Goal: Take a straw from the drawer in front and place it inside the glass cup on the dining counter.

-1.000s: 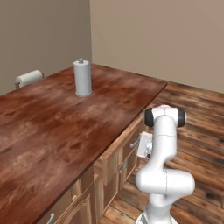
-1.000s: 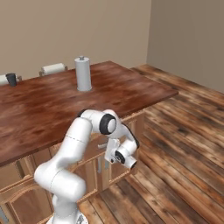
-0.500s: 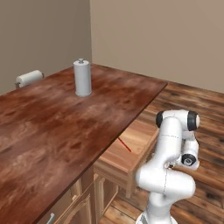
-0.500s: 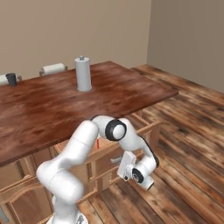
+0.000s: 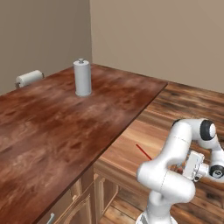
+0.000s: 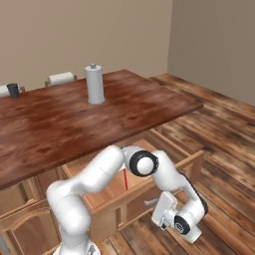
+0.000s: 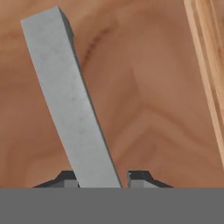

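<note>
Pinch light, stiff, likely slippery straw (image 6: 125,180) mid-length, lower centre in drawer (image 6: 194,165), with pincer (image 7: 103,177) partly spread astride handle (image 7: 70,100).

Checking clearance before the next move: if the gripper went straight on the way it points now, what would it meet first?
Probably the drawer's wooden front. The gripper straddles the silver bar handle, the panel lies right behind it; how close is unclear.
</note>
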Available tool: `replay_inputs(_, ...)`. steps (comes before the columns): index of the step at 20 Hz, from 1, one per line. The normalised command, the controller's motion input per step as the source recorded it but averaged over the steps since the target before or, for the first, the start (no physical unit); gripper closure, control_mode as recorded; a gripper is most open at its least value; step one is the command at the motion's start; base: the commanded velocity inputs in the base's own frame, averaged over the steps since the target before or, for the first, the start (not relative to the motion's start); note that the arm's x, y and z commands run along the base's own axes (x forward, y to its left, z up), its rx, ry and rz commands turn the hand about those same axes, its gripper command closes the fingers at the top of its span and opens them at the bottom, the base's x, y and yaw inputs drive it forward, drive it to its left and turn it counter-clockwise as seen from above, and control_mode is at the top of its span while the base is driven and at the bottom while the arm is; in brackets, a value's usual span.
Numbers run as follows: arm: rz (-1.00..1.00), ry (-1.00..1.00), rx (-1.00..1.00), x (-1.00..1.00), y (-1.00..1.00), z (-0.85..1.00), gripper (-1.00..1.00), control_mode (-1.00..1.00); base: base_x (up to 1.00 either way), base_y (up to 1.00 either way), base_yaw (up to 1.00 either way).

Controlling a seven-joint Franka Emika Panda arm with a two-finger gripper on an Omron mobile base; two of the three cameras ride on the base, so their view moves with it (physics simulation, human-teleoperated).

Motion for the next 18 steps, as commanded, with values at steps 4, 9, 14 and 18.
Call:
replay_inputs(4,0.00,0.00,0.00,-0.71,-1.00,-0.07,1.00,-1.00,0.00,0.00,0.00)
replay_inputs(9,0.02,0.07,-0.03,-0.16,-0.16,-0.09,-1.00,-1.00,0.00,0.00,0.00)
replay_inputs(14,0.01,0.13,-0.05,-0.26,-0.14,0.29,-1.00,-1.00,0.00,0.00,0.00)
replay_inputs(18,0.02,0.01,-0.18,-0.87,0.00,1.00,-1.00,-1.00,0.00,0.00,0.00)
